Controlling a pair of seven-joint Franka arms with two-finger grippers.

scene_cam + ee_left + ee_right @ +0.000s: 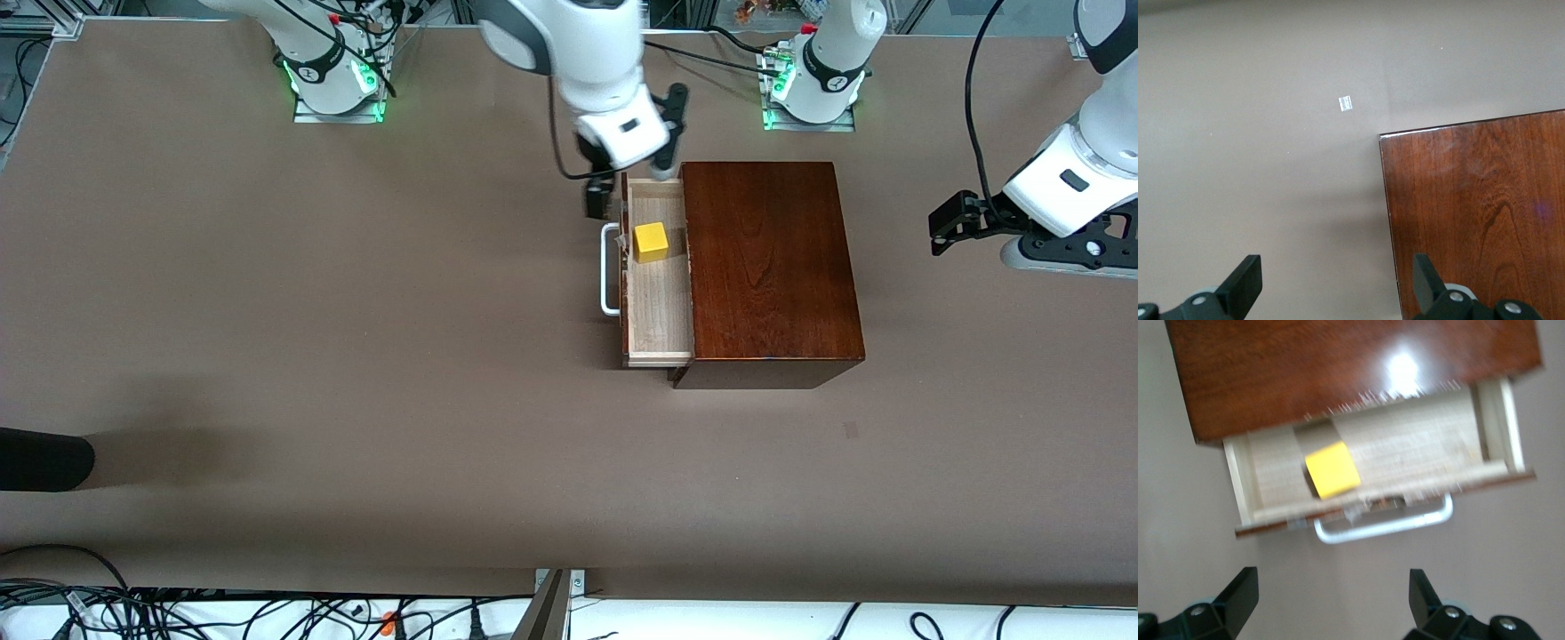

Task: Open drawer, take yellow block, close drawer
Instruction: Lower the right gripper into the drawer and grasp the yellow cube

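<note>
The dark wooden box (pixel 772 267) stands mid-table with its drawer (pixel 660 311) slid out toward the right arm's end, showing a pale wood floor. In the drawer lies the yellow block (pixel 650 242), close to the drawer's front and its white bar handle (pixel 610 269). My right gripper (pixel 629 182) hangs open and empty over the drawer's front, toward the end nearest the robots' bases. The right wrist view shows the yellow block (pixel 1332 470), the handle (pixel 1385 523) and the right gripper (pixel 1331 590) over bare table. My left gripper (pixel 949 227) waits open beside the box, toward the left arm's end; the left gripper (pixel 1337 280) holds nothing.
A small tape mark (pixel 852 430) lies on the brown table nearer the front camera than the box. A dark rounded object (pixel 40 460) juts in at the right arm's end. Cables run along the table's front edge.
</note>
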